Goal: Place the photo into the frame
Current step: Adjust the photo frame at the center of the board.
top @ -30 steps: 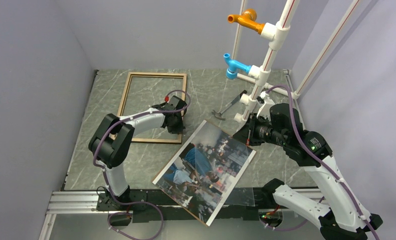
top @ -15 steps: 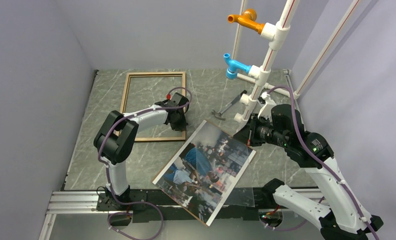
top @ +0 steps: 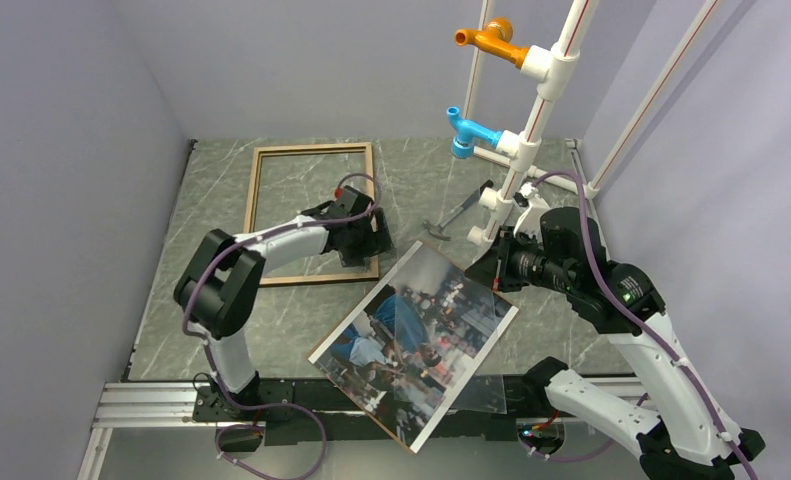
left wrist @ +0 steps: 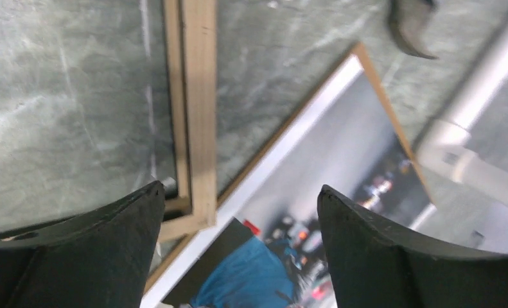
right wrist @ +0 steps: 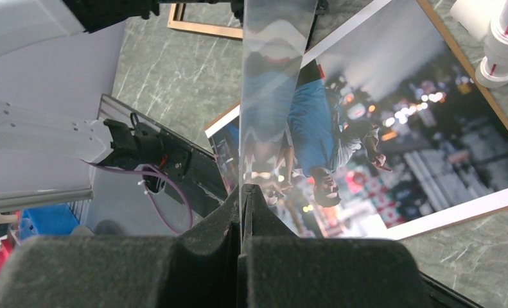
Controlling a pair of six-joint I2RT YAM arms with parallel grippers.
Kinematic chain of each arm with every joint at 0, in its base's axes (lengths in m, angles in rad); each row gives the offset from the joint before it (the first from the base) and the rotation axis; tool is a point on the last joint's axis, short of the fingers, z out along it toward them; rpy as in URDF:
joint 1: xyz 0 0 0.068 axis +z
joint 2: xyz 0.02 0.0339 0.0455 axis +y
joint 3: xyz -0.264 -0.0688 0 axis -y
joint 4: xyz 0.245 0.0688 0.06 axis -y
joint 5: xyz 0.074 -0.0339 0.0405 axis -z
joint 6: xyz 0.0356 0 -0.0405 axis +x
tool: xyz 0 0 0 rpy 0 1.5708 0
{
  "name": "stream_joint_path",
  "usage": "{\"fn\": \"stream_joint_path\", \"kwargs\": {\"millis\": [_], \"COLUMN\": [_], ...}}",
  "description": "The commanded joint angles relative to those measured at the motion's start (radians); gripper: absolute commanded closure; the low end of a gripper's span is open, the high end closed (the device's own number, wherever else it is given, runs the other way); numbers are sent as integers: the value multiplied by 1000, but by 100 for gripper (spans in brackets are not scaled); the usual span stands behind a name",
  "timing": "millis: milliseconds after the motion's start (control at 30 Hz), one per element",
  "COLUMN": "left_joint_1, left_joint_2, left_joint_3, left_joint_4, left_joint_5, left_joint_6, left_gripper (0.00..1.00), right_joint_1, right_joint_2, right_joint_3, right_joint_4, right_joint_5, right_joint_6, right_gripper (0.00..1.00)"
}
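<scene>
The frame point(top: 257, 212) lies wood side up on the far left of the table; its near right corner point(left wrist: 198, 128) shows in the left wrist view. My left gripper point(top: 371, 240) point(left wrist: 238, 192) hovers open over that corner and the photo's top edge, holding nothing. The photo point(top: 411, 340) point(left wrist: 341, 147) point(right wrist: 399, 122) lies picture up and tilted, reaching past the table's near edge. My right gripper point(top: 491, 272) point(right wrist: 246, 189) is shut on the edge of a clear sheet point(right wrist: 270, 77) held above the photo.
A hammer point(top: 458, 214) point(left wrist: 410, 25) lies beyond the photo. A white pipe rack point(top: 533, 130) with orange and blue fittings stands at the back right. A thin brown edge point(right wrist: 471, 72) runs along the photo's border. Grey walls close in on both sides.
My left gripper has opened and let go of the frame's near right corner, after shifting that corner slightly right. The photo's right side has slid a little. The right arm is still.
</scene>
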Motion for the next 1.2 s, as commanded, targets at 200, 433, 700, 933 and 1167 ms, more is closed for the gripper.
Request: {"fn": "stream_joint_path", "kwargs": {"millis": [200, 433, 700, 933, 1167], "left_joint_1": [160, 345, 455, 482, 482], "left_joint_2": [-320, -548, -722, -798, -934], "left_joint_3": [-158, -171, -41, -7, 19], "left_joint_4": [123, -42, -305, -407, -476], "left_joint_5": [151, 150, 94, 42, -146], "left_joint_6": [31, 138, 286, 365, 448], "left_gripper": [1, 1, 0, 1, 1], "right_joint_1": [3, 18, 99, 164, 204], "right_joint_2": [60, 141, 227, 307, 446], "right_joint_3": [19, 102, 210, 290, 404], "right_joint_4": [152, 185, 236, 248, 216], "right_joint_5": [-117, -161, -248, -297, -211], "right_joint_6": [-14, -42, -140, -232, -314], "right_gripper": [100, 100, 100, 100, 100]}}
